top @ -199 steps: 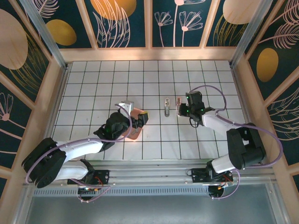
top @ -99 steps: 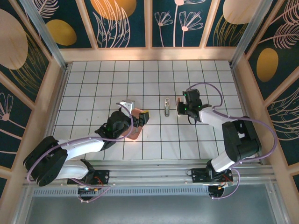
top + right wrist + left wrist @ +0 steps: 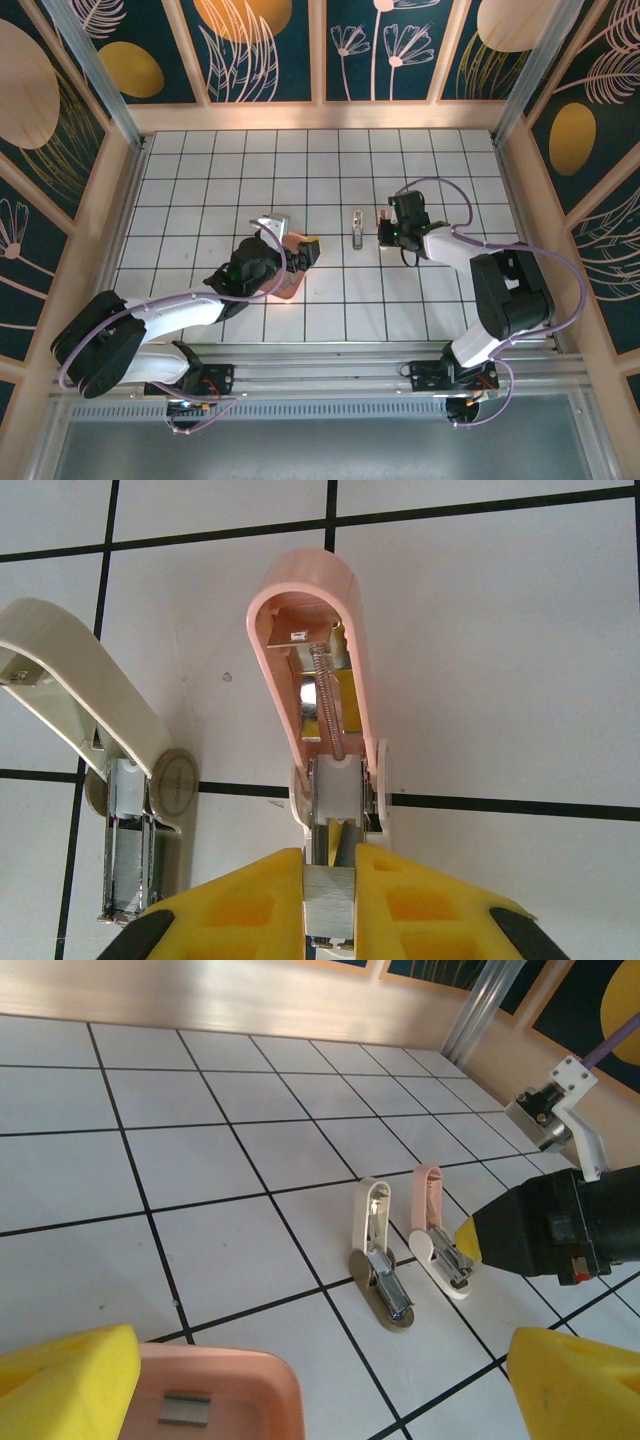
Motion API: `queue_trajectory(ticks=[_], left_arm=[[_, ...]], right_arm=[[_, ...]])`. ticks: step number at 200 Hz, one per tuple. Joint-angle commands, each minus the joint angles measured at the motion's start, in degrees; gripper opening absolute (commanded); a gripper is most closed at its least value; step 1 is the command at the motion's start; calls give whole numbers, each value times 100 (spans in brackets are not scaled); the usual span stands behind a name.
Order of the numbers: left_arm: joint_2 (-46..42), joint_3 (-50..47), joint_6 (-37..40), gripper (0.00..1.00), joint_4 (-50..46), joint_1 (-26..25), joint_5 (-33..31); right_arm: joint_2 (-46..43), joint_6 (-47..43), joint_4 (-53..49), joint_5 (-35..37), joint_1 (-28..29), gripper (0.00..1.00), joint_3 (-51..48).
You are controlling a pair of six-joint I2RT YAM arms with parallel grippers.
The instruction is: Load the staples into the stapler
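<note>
We see a white gridded tabletop (image 3: 200,170) mid-frame, ringed by dark teal leaf-patterned panels (image 3: 270,50) in what seem wooden frames (image 3: 320,115).

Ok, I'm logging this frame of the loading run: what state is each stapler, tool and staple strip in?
Pink stapler: lid swung up, channel exposed.
Cream stapler: lid swung up, no tool on it.
Right tool: shut on a grey staple strip at the pink stapler's channel.
Left tool: open, by the pink tray.
Pink tray: holds one loose staple strip.
</note>
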Motion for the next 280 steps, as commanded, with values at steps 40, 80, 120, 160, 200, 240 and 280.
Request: queue_trajectory(ticks=[40,80,120,160,200,240,280], left_arm=[[29,160,97,94,43,21,116],[37,164,106,94,34,22,133],[40,163,127,94,25,22,142],[50,172,137,94,21,19,151],[46,167,147,94,23,22,169],[44,167,147,94,16,24,186],[26,167,163,94,16,26,197]], right_arm=[[61,-88,-69,-26,-26,17,85],[135,-96,-76,-94,-30,17,85],[204,-96,-105,-105,-17,17,103],[237,-97,-251,3,-10,17,165],[276,-108,-381,92,26,17,227],[328,-93,-431,101,50,19,278],[346,-73,-485,157,70,22,313]])
